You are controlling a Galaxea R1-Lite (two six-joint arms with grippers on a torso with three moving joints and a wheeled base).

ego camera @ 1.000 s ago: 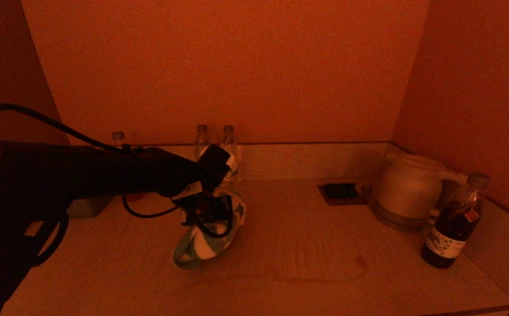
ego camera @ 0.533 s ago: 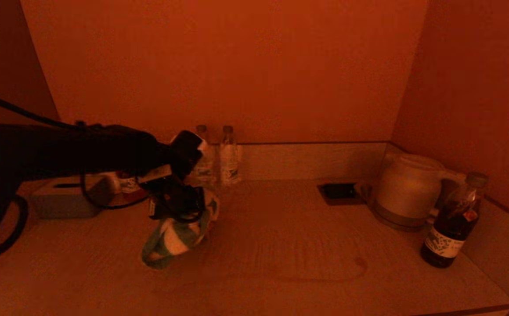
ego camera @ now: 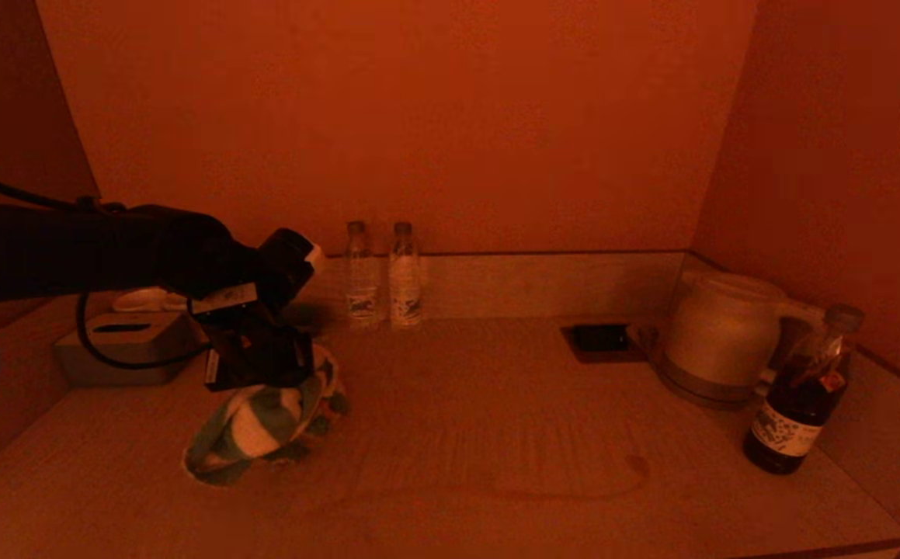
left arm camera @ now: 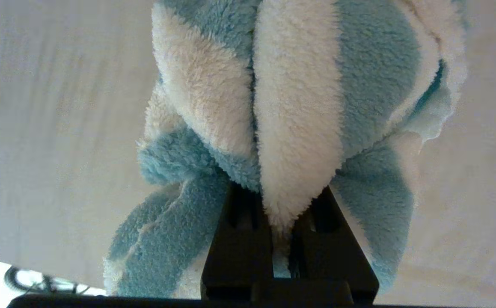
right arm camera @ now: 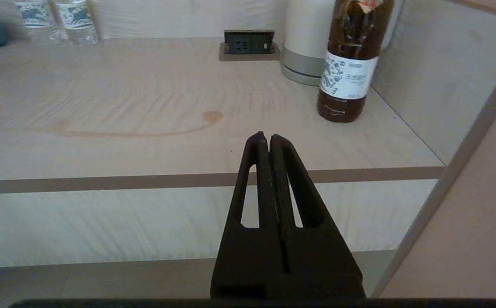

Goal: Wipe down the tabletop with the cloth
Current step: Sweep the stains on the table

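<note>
- Head view: left gripper point(ego camera: 257, 371) sat over the left half of the tabletop point(ego camera: 496, 435), fingers clamped on the cloth point(ego camera: 259, 423).
- Cloth was a bunched, fluffy lump; its lower end seemed to touch the wood, though dim light made contact hard to confirm.
- Tabletop was pale wood grain with a thin curved stain line point(ego camera: 574, 489) ending in a small round spot toward the right.
- Back wall: two clear plastic water bottles point(ego camera: 380, 276) stood upright side by side; a boxy tissue holder point(ego camera: 123, 345) sat at the left behind the arm.
- Right side: rounded white kettle point(ego camera: 721, 334), dark liquid bottle point(ego camera: 803, 396) just beside it, recessed socket point(ego camera: 601, 339) near the kettle.
- Middle of the surface lay open between cloth and kettle.
- Left wrist view: plush terry cloth point(left arm camera: 290, 111) in blue and white stripes was pinched between the black fingers point(left arm camera: 239, 239), draped against the wood.
- Right wrist view: right gripper point(right arm camera: 268, 141) hung off the front edge of the tabletop point(right arm camera: 102, 145), its tapered black fingers pressed together, holding nothing.
</note>
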